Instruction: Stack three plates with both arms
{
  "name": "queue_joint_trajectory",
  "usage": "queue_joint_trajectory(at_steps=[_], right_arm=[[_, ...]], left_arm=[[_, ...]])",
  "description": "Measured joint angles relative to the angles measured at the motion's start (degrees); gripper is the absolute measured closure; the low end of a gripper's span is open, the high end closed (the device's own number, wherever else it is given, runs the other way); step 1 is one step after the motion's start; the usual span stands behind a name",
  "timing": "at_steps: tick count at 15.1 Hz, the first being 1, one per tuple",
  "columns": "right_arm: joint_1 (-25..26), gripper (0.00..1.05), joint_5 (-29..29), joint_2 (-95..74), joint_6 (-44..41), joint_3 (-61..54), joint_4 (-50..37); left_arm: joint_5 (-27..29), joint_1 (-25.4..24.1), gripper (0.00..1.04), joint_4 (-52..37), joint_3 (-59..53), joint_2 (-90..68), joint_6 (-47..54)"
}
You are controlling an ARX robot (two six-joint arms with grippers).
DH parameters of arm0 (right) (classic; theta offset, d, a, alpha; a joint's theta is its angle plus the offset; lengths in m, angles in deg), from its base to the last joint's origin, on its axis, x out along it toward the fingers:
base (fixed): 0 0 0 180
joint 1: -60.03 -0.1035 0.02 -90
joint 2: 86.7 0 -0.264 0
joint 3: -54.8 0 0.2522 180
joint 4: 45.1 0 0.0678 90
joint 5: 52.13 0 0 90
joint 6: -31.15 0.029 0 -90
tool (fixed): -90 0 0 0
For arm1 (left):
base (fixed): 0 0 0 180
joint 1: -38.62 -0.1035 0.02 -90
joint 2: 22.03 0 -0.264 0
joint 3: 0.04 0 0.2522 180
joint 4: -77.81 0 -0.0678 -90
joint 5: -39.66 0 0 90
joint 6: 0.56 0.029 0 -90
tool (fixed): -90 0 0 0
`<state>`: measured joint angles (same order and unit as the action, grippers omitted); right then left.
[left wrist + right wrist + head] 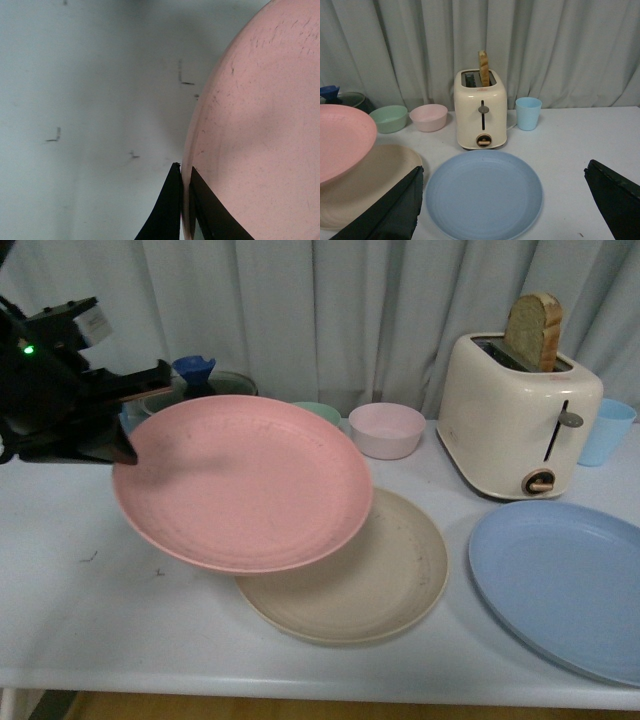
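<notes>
Part of beige plate (385, 580) hides under pink plate (245, 480) pinched by left end effector (184, 168); right end effector (501, 172) gapes.

Pale pleated curtain (330, 310) behind a white table (60, 580) — wooden floor (300, 712) below.

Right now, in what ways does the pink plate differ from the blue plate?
The pink plate is in the air, tilted, its rim pinched by the left hand; the blue plate lies flat on the table. The pink plate hangs partly over the beige plate; the blue plate lies apart from both. Pink and blue plates are both large, round and shallow.
</notes>
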<state>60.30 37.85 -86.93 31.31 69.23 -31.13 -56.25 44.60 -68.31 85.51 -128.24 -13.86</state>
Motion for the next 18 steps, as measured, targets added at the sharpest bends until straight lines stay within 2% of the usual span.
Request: queue_joint_trajectory(at_steps=[2, 4, 6, 9, 10, 14, 15, 17, 18], right_arm=[[0.00, 0.06, 0.00, 0.00, 0.00, 0.00, 0.02], [0.00, 0.06, 0.00, 0.00, 0.00, 0.00, 0.00], [0.00, 0.06, 0.00, 0.00, 0.00, 0.00, 0.02], [0.00, 0.06, 0.00, 0.00, 0.00, 0.00, 0.00], [0.00, 0.06, 0.00, 0.00, 0.02, 0.00, 0.02], [0.00, 0.06, 0.00, 0.00, 0.00, 0.00, 0.02], [0.00, 0.06, 0.00, 0.00, 0.00, 0.00, 0.02], [0.00, 0.06, 0.00, 0.00, 0.00, 0.00, 0.00], [0.00, 0.06, 0.00, 0.00, 0.00, 0.00, 0.02]], left_arm=[[0.50, 1.90, 1.03, 0.13, 0.94, -0.66, -1.38], [3.02, 8.94, 1.03, 0.22, 4.59, -6.93, -9.77], [3.93, 10.91, 1.03, -0.92, 3.61, -11.21, -14.19], [4.79, 11.52, 1.03, -2.16, 3.04, -11.61, -14.82], [4.59, 11.56, 0.99, -2.51, 2.71, -11.63, -14.82], [4.44, 11.32, 0.63, -4.20, 1.03, -11.63, -14.73], [3.89, 11.15, 0.50, -5.95, -0.63, -10.91, -14.58], [3.15, 10.58, 0.32, -13.68, -6.32, -5.99, -15.89], [4.48, 10.21, 0.25, -18.49, -9.29, -2.23, -17.42]])
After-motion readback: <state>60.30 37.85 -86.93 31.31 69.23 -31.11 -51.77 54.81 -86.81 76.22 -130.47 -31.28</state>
